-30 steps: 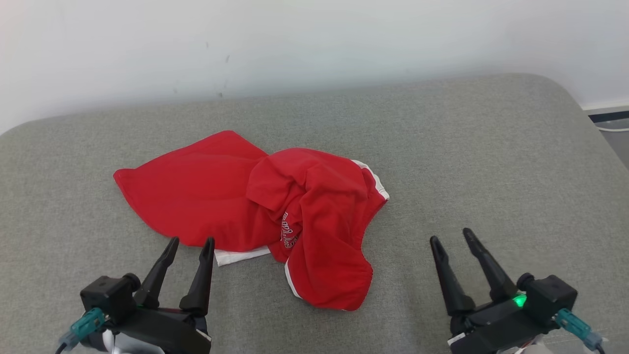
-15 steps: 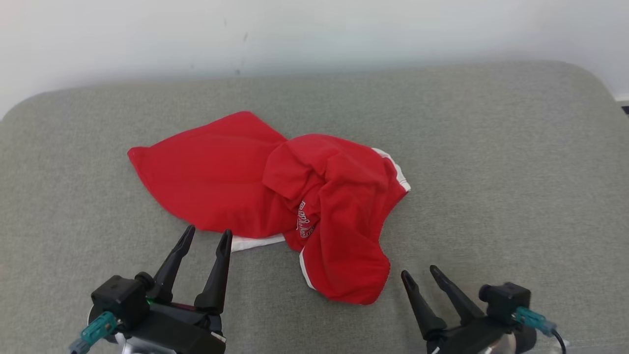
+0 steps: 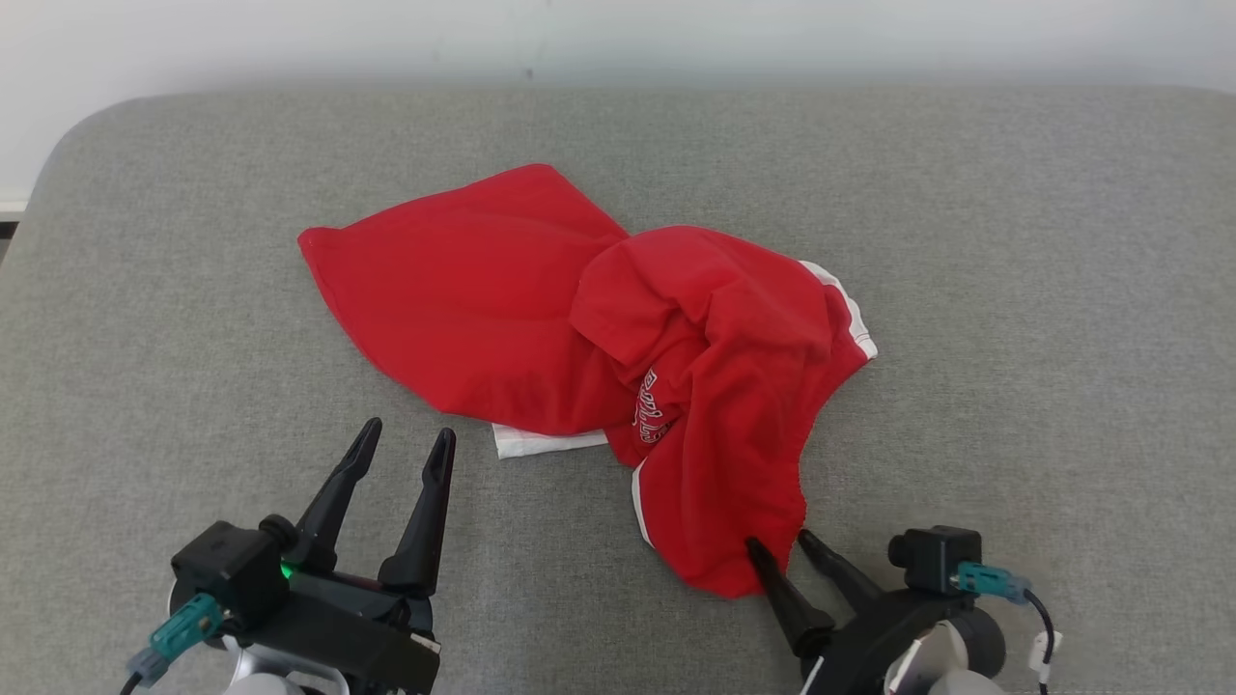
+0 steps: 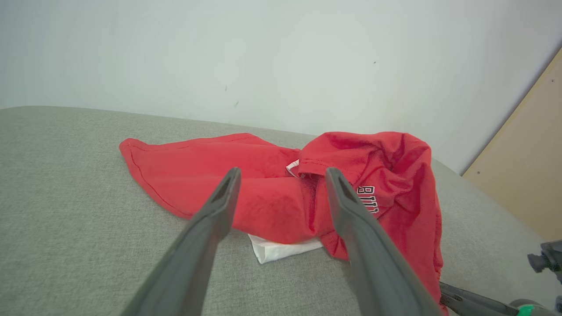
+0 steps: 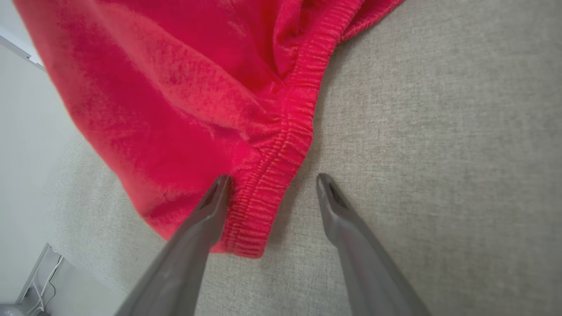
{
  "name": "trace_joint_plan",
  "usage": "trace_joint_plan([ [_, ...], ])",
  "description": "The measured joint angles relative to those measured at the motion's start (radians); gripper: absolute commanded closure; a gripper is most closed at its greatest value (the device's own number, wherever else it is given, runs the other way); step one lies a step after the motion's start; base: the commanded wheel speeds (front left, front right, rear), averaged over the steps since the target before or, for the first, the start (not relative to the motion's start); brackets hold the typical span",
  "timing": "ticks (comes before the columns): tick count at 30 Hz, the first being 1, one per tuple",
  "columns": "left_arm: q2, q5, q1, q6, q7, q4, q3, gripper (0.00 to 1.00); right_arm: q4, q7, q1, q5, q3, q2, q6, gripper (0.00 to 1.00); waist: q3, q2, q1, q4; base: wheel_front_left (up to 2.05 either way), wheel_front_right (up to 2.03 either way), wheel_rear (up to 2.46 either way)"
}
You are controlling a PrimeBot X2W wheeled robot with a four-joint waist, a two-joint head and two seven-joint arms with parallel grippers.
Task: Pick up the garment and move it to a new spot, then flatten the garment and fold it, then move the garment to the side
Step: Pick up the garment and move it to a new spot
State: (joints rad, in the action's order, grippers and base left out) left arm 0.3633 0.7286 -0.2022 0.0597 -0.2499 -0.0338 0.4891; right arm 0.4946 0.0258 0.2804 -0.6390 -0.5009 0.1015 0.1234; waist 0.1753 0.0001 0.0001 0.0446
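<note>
A crumpled red garment [image 3: 502, 299] with white trim and white lettering lies on the grey cushion [image 3: 1014, 290]. A white piece [image 3: 541, 441] pokes out from under its near edge. My right gripper [image 3: 778, 539] is open at the garment's nearest end. In the right wrist view the right gripper [image 5: 273, 177] straddles the ribbed elastic hem [image 5: 285, 145], with one finger over the red cloth and the other over bare cushion. My left gripper [image 3: 407, 431] is open and empty, just short of the near edge. In the left wrist view the left gripper [image 4: 283, 171] points at the garment [image 4: 184, 166].
A white wall [image 3: 290, 39] runs behind the cushion. The cushion's rounded corner [image 3: 58, 164] is at the far left. A beige panel [image 4: 527, 166] stands to the right in the left wrist view. Floor with cables [image 5: 35, 285] lies beyond the cushion's edge in the right wrist view.
The head camera has shifted, sliding the whole scene right and up. My right gripper has moved in to the garment's near end and now straddles its hem. The left gripper has hardly moved.
</note>
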Motion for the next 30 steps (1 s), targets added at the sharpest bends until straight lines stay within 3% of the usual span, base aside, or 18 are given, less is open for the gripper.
trace_joint_plan([
  [3,-0.003,-0.001,0.000,-0.007,0.000,-0.003,-0.007,0.00,0.008,-0.007,0.018,-0.022,-0.025,-0.003,0.000,0.00,0.005,0.0000,0.0000,0.007,0.00,0.00,0.00],
  [4,-0.005,-0.002,0.000,-0.007,0.000,-0.004,-0.008,0.00,0.009,-0.007,0.023,-0.028,-0.032,-0.002,0.000,0.95,0.006,0.0000,0.0000,0.008,0.00,0.00,0.00],
  [5,-0.007,-0.005,0.000,-0.008,0.000,-0.005,-0.010,0.00,0.010,-0.007,0.027,-0.036,-0.039,-0.002,0.000,1.00,0.006,0.0000,0.0000,0.008,0.00,0.00,0.00],
  [15,-0.013,-0.010,0.006,-0.017,0.000,-0.019,-0.040,0.00,0.018,0.034,0.062,-0.082,-0.062,0.021,0.000,1.00,-0.003,0.0000,0.0000,-0.012,0.00,0.00,0.00],
  [30,-0.017,-0.041,0.031,-0.026,0.000,-0.030,-0.074,0.00,-0.074,0.206,0.085,-0.108,0.081,0.137,0.000,1.00,-0.024,0.0000,-0.0002,-0.086,0.00,0.00,0.00],
])
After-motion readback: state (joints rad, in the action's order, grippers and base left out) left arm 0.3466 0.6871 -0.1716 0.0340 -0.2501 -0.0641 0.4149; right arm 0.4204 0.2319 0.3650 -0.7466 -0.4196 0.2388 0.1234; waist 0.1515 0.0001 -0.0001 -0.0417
